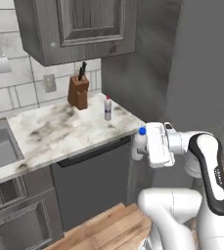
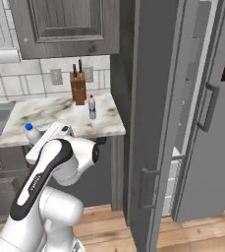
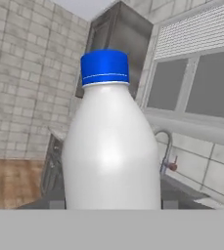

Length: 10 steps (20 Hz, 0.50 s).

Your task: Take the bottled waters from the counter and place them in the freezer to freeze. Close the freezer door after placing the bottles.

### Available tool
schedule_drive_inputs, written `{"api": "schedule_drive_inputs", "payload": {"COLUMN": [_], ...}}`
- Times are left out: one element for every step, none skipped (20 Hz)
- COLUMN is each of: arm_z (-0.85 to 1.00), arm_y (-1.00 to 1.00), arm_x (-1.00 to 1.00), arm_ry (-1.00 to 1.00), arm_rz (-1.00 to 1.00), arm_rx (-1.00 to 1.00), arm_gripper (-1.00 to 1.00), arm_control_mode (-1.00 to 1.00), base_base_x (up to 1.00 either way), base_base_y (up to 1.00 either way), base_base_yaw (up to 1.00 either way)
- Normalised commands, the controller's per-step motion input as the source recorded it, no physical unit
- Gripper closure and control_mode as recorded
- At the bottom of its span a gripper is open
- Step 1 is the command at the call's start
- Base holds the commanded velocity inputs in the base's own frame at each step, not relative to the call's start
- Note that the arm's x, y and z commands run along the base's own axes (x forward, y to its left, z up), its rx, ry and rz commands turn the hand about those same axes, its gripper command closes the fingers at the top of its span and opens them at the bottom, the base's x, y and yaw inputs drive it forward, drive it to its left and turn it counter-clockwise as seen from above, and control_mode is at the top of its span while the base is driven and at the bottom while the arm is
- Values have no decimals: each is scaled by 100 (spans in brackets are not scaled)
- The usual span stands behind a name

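Filling the hand view, a smooth translucent whitish plastic bottle with a ribbed blue cap [image 3: 111, 141] stands upright in the white two-finger gripper [image 1: 142, 146], which grasps its body, held in the air just off the front edge of the white marble-look veined surface [image 1: 59, 132]. Behind, a smaller red-capped bottle [image 1: 107, 108] stands on that surface near a brown wooden knife block [image 1: 78, 91].

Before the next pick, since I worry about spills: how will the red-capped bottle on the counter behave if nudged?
The red-capped bottle stands tall and narrow, so it probably tips easily. Round, it would likely roll across the smooth counter. Being small plastic, it is probably light.
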Motion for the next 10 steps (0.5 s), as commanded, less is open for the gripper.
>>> {"api": "schedule_drive_inputs", "payload": {"arm_z": [0, 0, 0, 0, 0, 0, 0, 0, 0, 0], "arm_y": [0, 0, 0, 0, 0, 0, 0, 0, 0, 0], "arm_x": [0, 0, 0, 0, 0, 0, 0, 0, 0, 0], "arm_ry": [0, 0, 0, 0, 0, 0, 0, 0, 0, 0], "arm_rz": [0, 0, 0, 0, 0, 0, 0, 0, 0, 0], "arm_rx": [0, 0, 0, 0, 0, 0, 0, 0, 0, 0], "arm_gripper": [100, 100, 100, 100, 100, 100, 100, 100, 100, 100], "arm_control_mode": [100, 100, 100, 100, 100, 100, 100, 100, 100, 100], "base_base_x": [-100, -100, -100, -100, -100, -79, -59, -34, -19, -16], "base_base_y": [0, -4, -23, -43, -69, -79, -86, -95, -100, -100], "base_base_yaw": [-53, -55, -55, -54, -53, -49, -47, -44, -41, -40]}}
